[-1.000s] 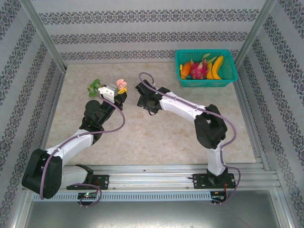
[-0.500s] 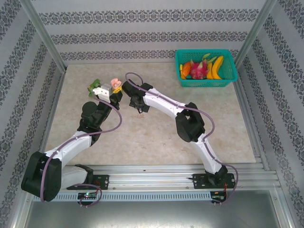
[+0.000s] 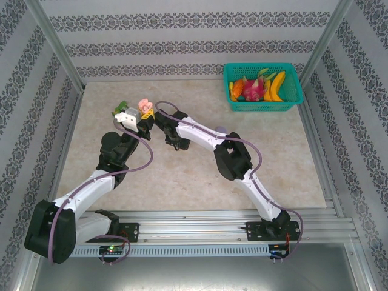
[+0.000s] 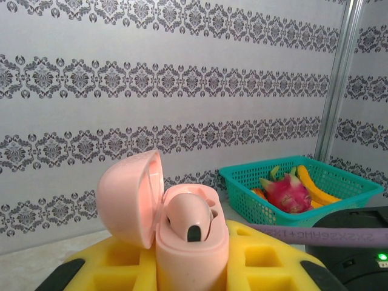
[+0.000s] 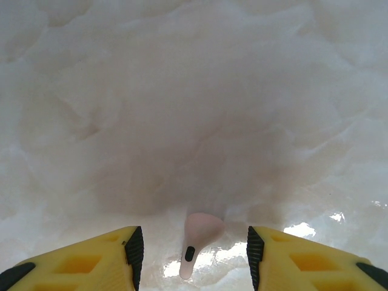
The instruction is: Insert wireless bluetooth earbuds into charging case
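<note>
- Pink case stands upright at the lower centre of the left wrist view. The yellow jaws of the left gripper pinch it. I think it is held up like this so that its open mouth faces upward for loading.
- Its lid is swung back to the left, and a seated bud already fills one slot.
- Pale pink loose bud lies on the white table, at the bottom centre of the right wrist view.
- Right gripper hangs low over it with jaws spread, one at each side of the loose bud and not touching it. It is probably placed so for a pinch.
- In the top view the two grippers are near each other at the upper left of the table, which would make the carry to the case short.
- Teal basket with fruit is at the right of the left wrist view, well apart.
</note>
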